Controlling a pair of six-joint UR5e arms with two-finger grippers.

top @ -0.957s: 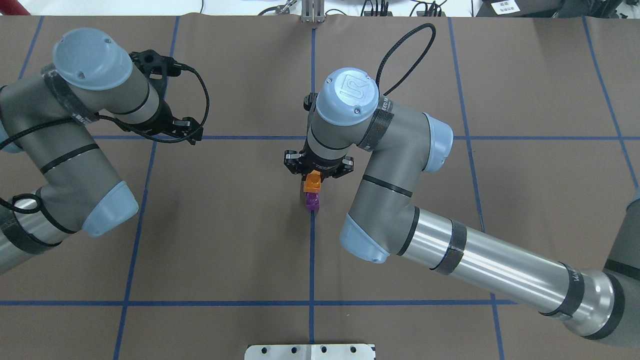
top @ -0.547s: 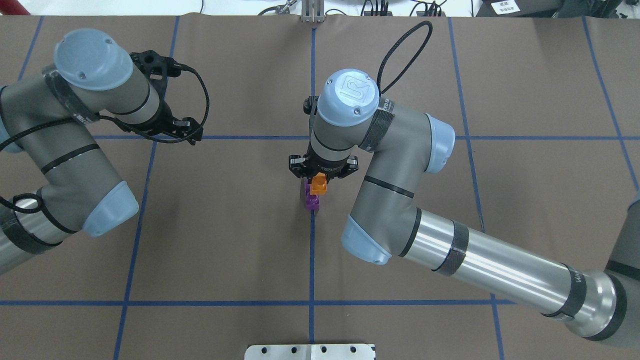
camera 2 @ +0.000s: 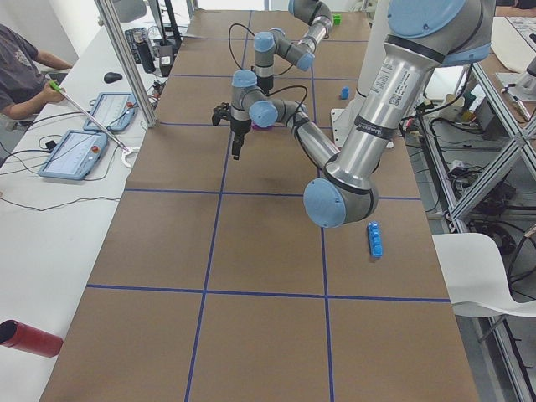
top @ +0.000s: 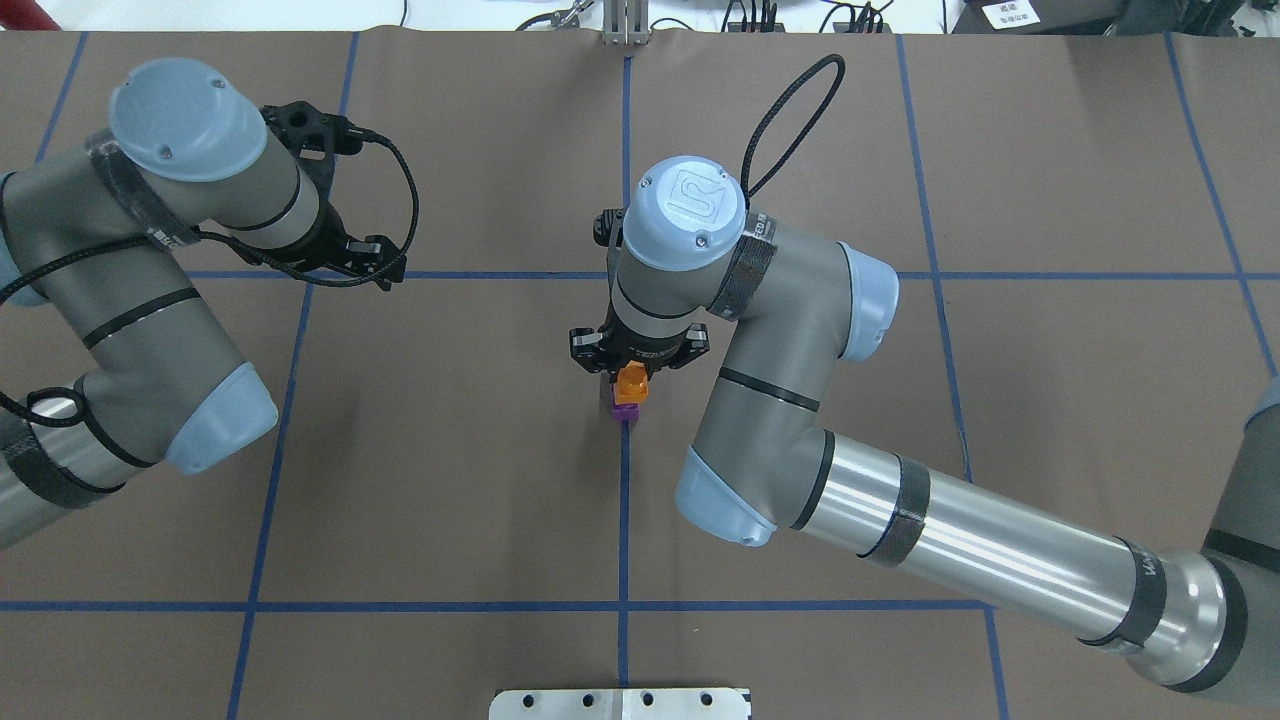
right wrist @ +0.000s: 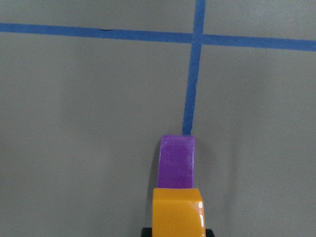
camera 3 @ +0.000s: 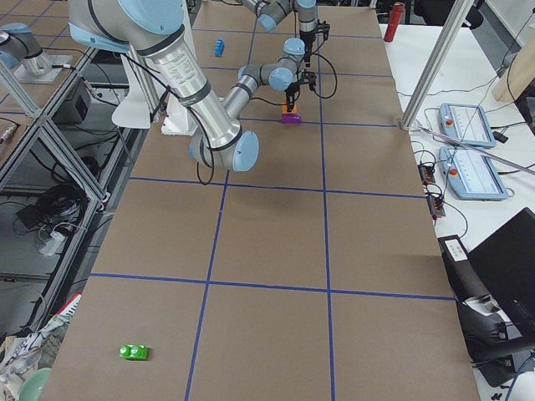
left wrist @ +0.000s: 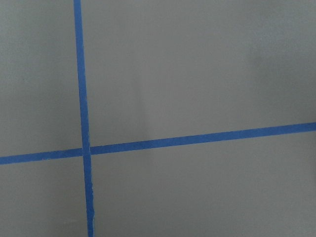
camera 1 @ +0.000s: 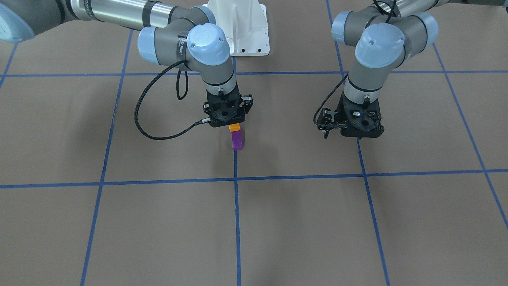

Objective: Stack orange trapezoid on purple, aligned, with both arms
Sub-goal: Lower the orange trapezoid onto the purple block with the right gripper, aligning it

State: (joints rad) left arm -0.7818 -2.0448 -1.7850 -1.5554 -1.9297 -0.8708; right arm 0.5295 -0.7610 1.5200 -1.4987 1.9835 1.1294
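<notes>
While the right end effector [camera 1: 234, 124] clamps the orange trapezoid [camera 1: 234, 127] atop the purple block [camera 1: 237, 140], the left end effector [camera 1: 359, 132] is fully open.

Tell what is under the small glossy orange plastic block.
The small glossy purple plastic block stands below it. Its top is covered by the orange block; whether they touch cannot be seen.

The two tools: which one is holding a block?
The right tool, at the table's middle: it grips the orange trapezoid directly over the purple. The left tool stands aside with no block in it.
</notes>
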